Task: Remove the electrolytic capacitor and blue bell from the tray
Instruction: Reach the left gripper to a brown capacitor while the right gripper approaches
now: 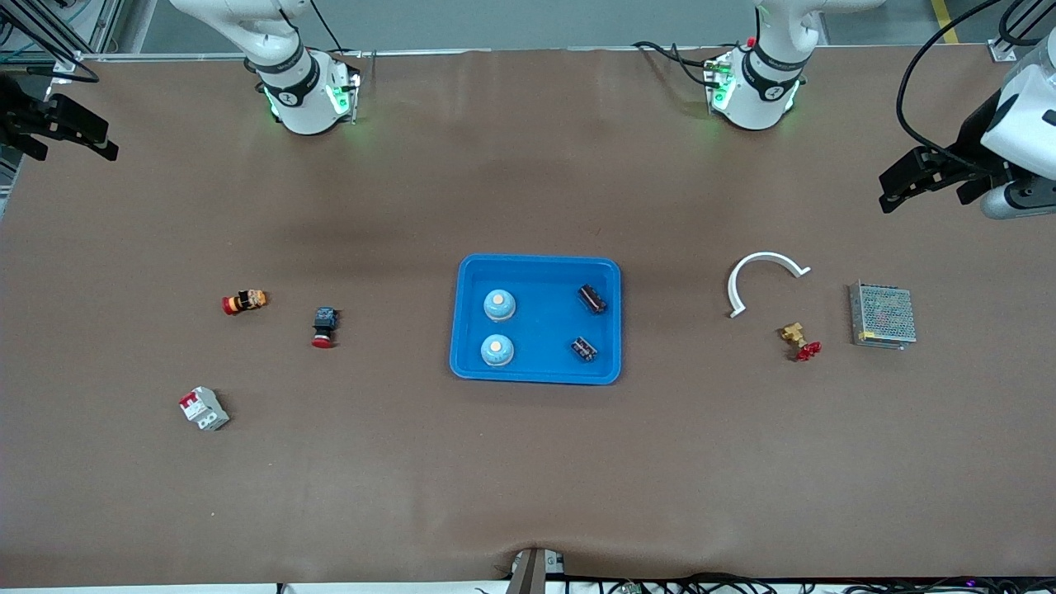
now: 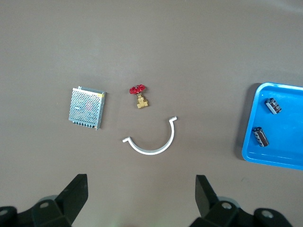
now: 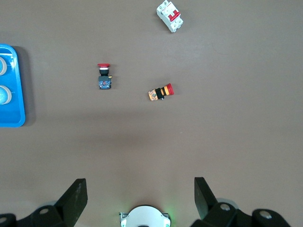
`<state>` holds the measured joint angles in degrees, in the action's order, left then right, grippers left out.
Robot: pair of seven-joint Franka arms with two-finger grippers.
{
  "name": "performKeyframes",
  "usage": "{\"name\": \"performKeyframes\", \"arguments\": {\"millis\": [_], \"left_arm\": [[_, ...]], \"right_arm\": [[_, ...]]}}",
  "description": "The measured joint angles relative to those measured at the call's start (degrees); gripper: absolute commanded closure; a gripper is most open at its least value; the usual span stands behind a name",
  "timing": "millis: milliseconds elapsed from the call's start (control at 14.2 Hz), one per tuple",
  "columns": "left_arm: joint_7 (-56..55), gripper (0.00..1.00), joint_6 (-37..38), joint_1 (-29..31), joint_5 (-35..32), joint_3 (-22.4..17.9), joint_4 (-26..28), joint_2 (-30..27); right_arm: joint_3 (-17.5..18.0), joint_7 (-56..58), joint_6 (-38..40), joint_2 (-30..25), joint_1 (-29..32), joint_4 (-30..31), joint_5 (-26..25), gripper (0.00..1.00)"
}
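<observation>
Blue tray [image 1: 536, 375] at frame centre held two bells [image 1: 499, 304] and two capacitors [image 1: 591, 299]. Left gripper [image 1: 928, 177] and right gripper [image 1: 62, 132] hovered at the upper corners, both spread wide, holding nothing.

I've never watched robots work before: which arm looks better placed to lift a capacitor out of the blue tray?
Probably the left. Both capacitors lie at the tray's end toward the left arm, and the open left gripper hangs over that end of the table. The open right gripper waits nearer the bells.

Robotics lab: two bench-mounted arms, brown-covered table [image 1: 528, 478], cables, scattered industrial parts.
</observation>
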<state>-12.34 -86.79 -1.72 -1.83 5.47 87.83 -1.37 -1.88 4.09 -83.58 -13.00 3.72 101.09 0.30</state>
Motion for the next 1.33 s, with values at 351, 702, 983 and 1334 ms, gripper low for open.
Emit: {"name": "performKeyframes", "arguments": {"millis": [351,702,983,1334], "left_arm": [[0.0,0.0,0.0,0.0,0.0,0.0,-0.1,0.0],[-1.4,0.0,-0.4,-1.3,0.0,0.6,0.5,3.7],[-14.0,0.0,-9.1,-3.2,0.1,5.1,6.3,6.8],[-32.2,0.01,-23.5,-3.9,0.1,12.9,16.0,10.1]], "right_arm": [[0.5,0.0,-0.1,0.0,-0.3,0.0,0.0,0.0],[0.9,0.0,-0.1,0.1,-1.2,0.0,0.0,0.0],[0.9,-0.3,-1.6,0.9,-1.3,0.0,1.6,0.0],[1.1,-2.3,-2.9,2.0,-4.4,-0.2,3.4,0.0]]}}
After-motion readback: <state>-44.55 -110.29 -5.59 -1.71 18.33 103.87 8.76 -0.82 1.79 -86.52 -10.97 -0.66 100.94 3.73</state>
